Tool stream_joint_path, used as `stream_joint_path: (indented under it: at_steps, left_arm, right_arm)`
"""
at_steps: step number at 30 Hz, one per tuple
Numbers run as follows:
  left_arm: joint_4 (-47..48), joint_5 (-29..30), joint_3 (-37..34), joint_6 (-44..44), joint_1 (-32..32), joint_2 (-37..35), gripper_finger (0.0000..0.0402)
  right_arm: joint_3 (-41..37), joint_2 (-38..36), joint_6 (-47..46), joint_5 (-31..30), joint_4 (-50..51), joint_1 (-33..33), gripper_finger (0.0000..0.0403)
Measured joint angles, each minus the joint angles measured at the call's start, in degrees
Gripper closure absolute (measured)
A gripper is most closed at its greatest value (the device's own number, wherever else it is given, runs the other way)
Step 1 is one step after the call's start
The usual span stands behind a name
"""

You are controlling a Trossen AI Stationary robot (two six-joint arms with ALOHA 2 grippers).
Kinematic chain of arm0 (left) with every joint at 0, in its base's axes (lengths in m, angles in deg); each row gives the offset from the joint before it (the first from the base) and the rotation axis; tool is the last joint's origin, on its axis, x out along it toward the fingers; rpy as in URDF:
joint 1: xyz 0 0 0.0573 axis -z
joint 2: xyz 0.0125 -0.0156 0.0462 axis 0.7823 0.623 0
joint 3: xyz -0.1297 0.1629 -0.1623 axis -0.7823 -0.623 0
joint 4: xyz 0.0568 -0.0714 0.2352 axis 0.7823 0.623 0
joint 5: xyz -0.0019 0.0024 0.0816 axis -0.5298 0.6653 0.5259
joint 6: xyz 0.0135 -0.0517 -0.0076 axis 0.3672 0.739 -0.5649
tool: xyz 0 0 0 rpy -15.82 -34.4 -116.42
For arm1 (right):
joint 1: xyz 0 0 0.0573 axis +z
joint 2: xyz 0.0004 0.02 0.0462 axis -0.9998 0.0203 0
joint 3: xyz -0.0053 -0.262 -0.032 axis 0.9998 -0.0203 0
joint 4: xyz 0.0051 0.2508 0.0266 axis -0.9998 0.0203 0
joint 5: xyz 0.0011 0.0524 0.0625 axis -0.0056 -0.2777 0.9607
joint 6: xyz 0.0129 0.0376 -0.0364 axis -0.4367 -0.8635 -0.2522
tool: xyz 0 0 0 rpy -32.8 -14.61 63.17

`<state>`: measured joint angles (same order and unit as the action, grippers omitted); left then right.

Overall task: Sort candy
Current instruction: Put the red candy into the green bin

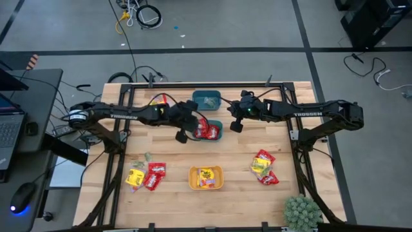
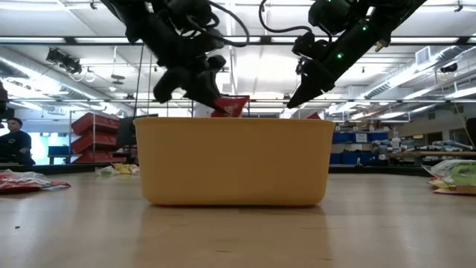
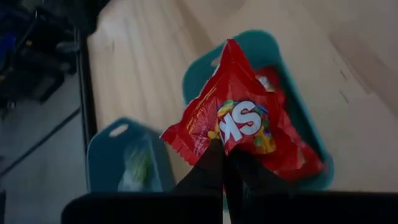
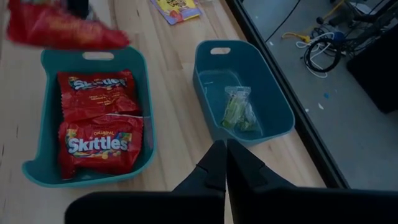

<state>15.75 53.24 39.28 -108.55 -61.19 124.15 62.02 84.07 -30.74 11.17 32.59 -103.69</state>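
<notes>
**Left gripper holds a red candy packet over a teal bin**

While the right arm waits beside it, the left gripper [image 3: 225,163] is clamped on a red candy packet [image 3: 239,121], pinching its lower edge so the packet fans out just beyond the fingertips. Directly past the held packet lies a teal bin [image 1: 210,131] with more red packets [image 4: 99,127] inside, two of them lying flat and filling most of it.

From above, the left gripper [image 1: 187,124] sits at that bin's near edge, over the middle of the wooden table [image 1: 277,193]. The right gripper [image 1: 236,120] hangs just across the bin from it, fingers pressed together and holding nothing. Its wrist view shows what the overhead view only hints at: a second teal bin [image 4: 242,93] lies just ahead of the right gripper [image 4: 225,163] and holds a small pale green packet [image 4: 238,110].

Farther from both grippers, toward the table's front, an orange bin [image 1: 206,178] holds yellow candy. Loose piles remain on the wood: red and yellow packets [image 1: 146,175] on the left arm's side, and another mixed heap [image 1: 264,167] on the right arm's side.

The table-level view adds height: both grippers hang clear above the orange bin's rim [image 2: 234,123], with the red packet dangling from the left one.
</notes>
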Motion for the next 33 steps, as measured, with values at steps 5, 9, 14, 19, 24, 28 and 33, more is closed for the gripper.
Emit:
stream_joint_path:
  at_steps: [5,9,14,19,24,28,33]
  left_arm:
    - [-4.32,-0.06,-0.02,-4.13,0.95,5.20,0.0401]
    - [-10.33,0.36,-0.02,-8.10,1.67,9.83,0.0401]
    - [-15.11,0.61,-0.02,-11.42,1.61,13.79,0.0401]
    - [-16.36,2.01,-0.02,-13.00,1.69,16.02,0.0400]
    - [-17.03,4.73,-0.02,-12.98,2.26,16.28,0.0377]
    - [-16.88,4.71,-0.02,-12.96,2.77,16.28,0.0339]
    - [-17.36,6.27,-0.02,-12.94,2.76,16.27,0.0289]
  right_arm:
    - [0.00,0.00,0.13,0.00,-0.03,-0.02,0.0402]
    - [0.00,0.00,0.20,0.00,-0.08,0.00,0.0402]
    - [0.00,0.00,0.20,0.00,-0.04,0.00,0.0402]
    - [0.01,0.00,0.20,0.00,-0.06,-0.01,0.0400]
    - [0.01,0.00,0.18,0.00,-0.06,0.00,0.0402]
    - [0.01,0.00,0.08,0.00,-0.12,0.00,0.0401]
    - [0.00,0.00,-0.20,0.00,-0.10,-0.01,0.0392]
